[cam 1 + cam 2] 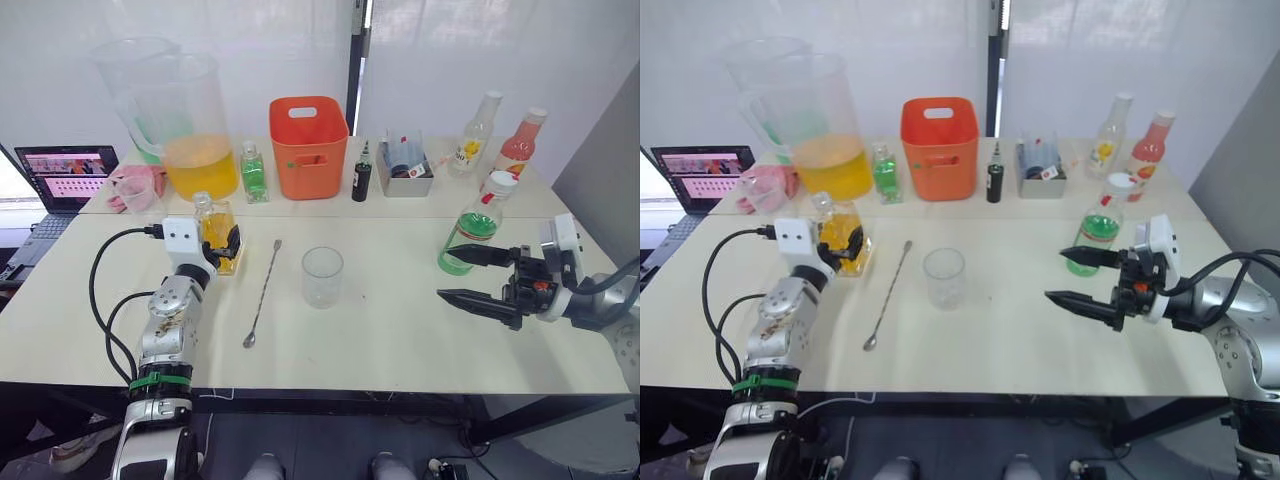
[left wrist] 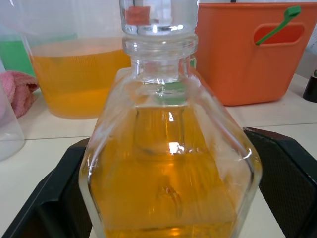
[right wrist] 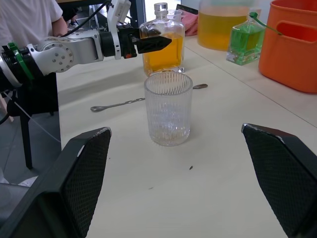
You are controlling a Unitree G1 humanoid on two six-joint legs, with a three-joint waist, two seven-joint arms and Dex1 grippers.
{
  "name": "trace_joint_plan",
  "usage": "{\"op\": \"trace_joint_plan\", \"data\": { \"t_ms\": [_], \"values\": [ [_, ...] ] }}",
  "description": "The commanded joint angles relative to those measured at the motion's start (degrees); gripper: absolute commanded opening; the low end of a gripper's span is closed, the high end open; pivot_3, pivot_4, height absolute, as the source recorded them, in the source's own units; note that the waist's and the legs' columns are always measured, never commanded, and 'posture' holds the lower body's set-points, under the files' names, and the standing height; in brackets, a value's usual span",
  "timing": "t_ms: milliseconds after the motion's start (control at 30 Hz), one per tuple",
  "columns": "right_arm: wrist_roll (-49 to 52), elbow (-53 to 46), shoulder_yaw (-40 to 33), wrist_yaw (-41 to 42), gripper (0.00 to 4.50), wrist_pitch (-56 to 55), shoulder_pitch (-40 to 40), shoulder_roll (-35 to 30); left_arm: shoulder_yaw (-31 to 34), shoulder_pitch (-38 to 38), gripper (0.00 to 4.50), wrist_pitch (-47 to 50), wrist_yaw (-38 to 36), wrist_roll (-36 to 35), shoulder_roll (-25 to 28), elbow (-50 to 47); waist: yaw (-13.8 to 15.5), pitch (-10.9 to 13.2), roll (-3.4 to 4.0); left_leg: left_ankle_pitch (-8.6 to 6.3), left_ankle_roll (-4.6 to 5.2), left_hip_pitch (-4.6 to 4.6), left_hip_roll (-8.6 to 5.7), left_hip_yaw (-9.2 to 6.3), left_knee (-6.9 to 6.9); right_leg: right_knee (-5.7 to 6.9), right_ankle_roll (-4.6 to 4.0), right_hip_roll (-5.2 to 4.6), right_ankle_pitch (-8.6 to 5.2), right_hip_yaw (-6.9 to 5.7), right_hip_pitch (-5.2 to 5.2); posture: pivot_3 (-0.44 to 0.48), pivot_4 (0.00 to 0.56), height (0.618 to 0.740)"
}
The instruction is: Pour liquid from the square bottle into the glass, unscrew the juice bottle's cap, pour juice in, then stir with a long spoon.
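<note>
- The white table (image 1: pixel 400 340) is the biggest thing, and the glass (image 1: pixel 322 276) stands near the middle of it. I will say where each thing is from the glass.
- Two big pitchers (image 1: pixel 185 125) stand far behind the glass, toward the robot's left. The front one has orange drink in it.
- An orange bin (image 1: pixel 308 146) stands right behind the glass, at the back of the table.
- The left gripper (image 1: pixel 222 247) is off to the left of the glass. Its two black fingers sit on both sides of the square bottle (image 1: pixel 215 228) but do not hug it yet. The bottle stands up straight and is full of orange liquid.
- The right gripper (image 1: pixel 468 276) is off to the right of the glass. Its fingers are spread wide apart and hold nothing.
- The juice bottle (image 1: pixel 478 224) is to the right of the glass, just behind the right gripper. It has green juice inside.
- The long spoon (image 1: pixel 263 292) lies flat on the table just left of the glass, between the glass and the square bottle.
- The cap (image 1: pixel 501 182) is white and sits on top of the juice bottle.
</note>
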Motion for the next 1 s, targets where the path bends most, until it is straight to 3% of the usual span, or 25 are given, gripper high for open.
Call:
{"op": "trace_joint_plan", "data": {
  "t_ms": [33, 167, 467, 633, 733, 1000],
  "values": [
    [0.1, -1.5, -1.8, -0.2, 4.50, -0.8, -0.1, -0.7, 0.6, -1.7, 3.94, -1.4, -0.3, -0.1, 1.2, 0.8, 0.0, 0.0, 0.00, 0.00, 0.00, 0.00, 0.00, 0.00, 0.00, 0.00, 0.00, 0.00, 0.00, 0.00, 0.00, 0.000, 0.150, 0.740],
    [-0.1, -1.2, -1.9, -0.1, 4.50, -1.2, 0.0, -0.6, 0.8, -2.3, 2.80, -1.2, -0.1, -0.3, 1.3, 1.8, 0.0, 0.0, 0.00, 0.00, -0.01, -0.01, -0.01, 0.00, 0.01, 0.00, 0.00, 0.00, 0.00, 0.00, 0.00, 0.000, 0.150, 0.740],
    [0.9, -1.6, -2.1, 0.1, 4.50, -0.9, 0.2, -0.1, 2.3, -1.4, 2.80, -4.6, -2.7, -2.7, 2.0, -2.5, 0.1, 0.0, -0.05, 0.01, -0.02, -0.03, 0.00, -0.01, 0.00, 0.00, -0.01, 0.00, 0.01, 0.00, -0.02, 0.000, 0.150, 0.740],
    [1.2, -1.7, -1.2, 0.7, 4.50, -0.5, -0.2, 0.0, 5.0, 2.4, 2.80, -1.3, -10.9, -8.7, 7.6, -9.1, -0.7, 0.2, -0.26, 0.03, -0.05, -0.15, 0.02, 0.00, -0.09, -0.03, -0.21, 0.00, 0.13, 0.00, -0.18, 0.000, 0.150, 0.740],
    [2.0, -2.0, -0.3, 1.7, 4.50, 0.0, -1.1, 0.3, 6.6, 6.7, 2.80, 0.5, -20.7, -14.2, 12.8, -14.9, -1.2, 0.3, -0.44, 0.03, -0.05, -0.20, 0.02, -0.01, -0.09, -0.02, -0.22, 0.00, 0.13, 0.00, -0.23, 0.000, 0.150, 0.740],
    [2.3, -1.8, 2.5, 5.2, 4.50, 1.1, -3.4, 0.3, 5.5, 17.4, 2.80, 11.8, -36.0, -25.2, 22.1, -31.9, -0.9, 0.5, -0.60, 0.03, -0.06, -0.24, 0.04, -0.02, -0.09, -0.01, -0.21, 0.00, 0.11, -0.02, -0.24, 0.000, 0.150, 0.740]
  ]
}}
